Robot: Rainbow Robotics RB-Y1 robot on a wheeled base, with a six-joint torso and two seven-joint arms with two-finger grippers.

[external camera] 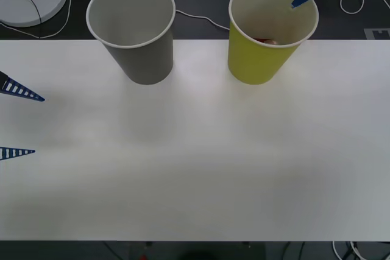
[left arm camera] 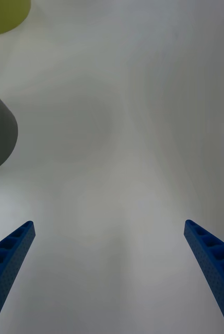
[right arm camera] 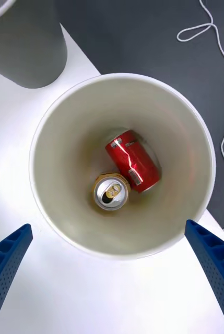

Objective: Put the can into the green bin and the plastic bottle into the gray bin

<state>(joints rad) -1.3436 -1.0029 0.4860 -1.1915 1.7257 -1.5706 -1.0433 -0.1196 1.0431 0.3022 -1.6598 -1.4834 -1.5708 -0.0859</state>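
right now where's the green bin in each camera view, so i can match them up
Front view: the green bin stands at the table's far edge, right of centre, beside the gray bin.
Right wrist view: seen from above, its open mouth sits mid-picture with two cans on its floor.
Left wrist view: a yellow-green sliver in a far corner.
Shared landmark: the gray bin, next to it in all three.

A white bench (external camera: 195, 168) is stretching out in front of me, carrying two bins at its far edge. The gray bin (external camera: 137, 35) is standing upright toward my left, and the green bin (external camera: 265, 44) is standing upright toward my right, well apart from it.
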